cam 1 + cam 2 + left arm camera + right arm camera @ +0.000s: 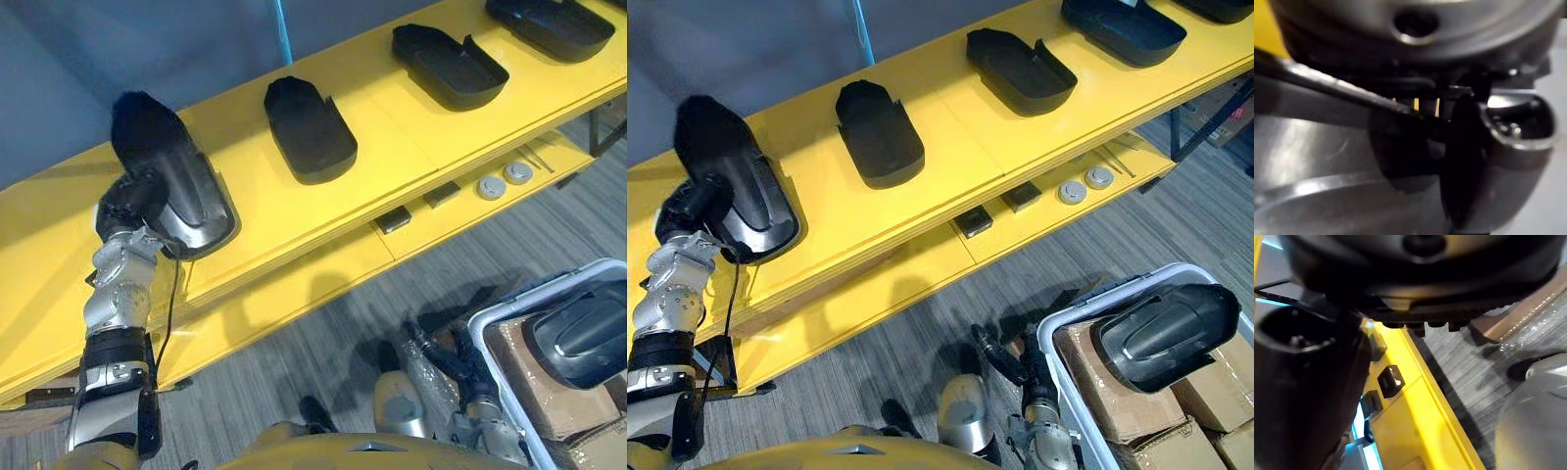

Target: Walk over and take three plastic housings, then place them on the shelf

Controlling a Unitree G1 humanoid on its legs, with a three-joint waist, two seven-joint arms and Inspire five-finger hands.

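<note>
My right hand (1004, 358) hangs low on the near right, over the grey carpet (872, 352) and just left of a white bin (1043, 335); its fingers are fully spread. In the bin, one black plastic housing (1166, 333) lies on cardboard boxes (1136, 416).

Farther off is the yellow rack. Its lower shelf (921, 264) carries two small black blocks (972, 222) and two round grey discs (1074, 191).

On the top shelf (950, 147), at the left end, my left hand (132, 201) has its fingers closed on the near-left edge of the held housing (174, 176), which is held dome-up just above the yellow board. To its right lie a second housing (880, 134), a third housing (1021, 70) and a fourth housing (1122, 29), each apart.
</note>
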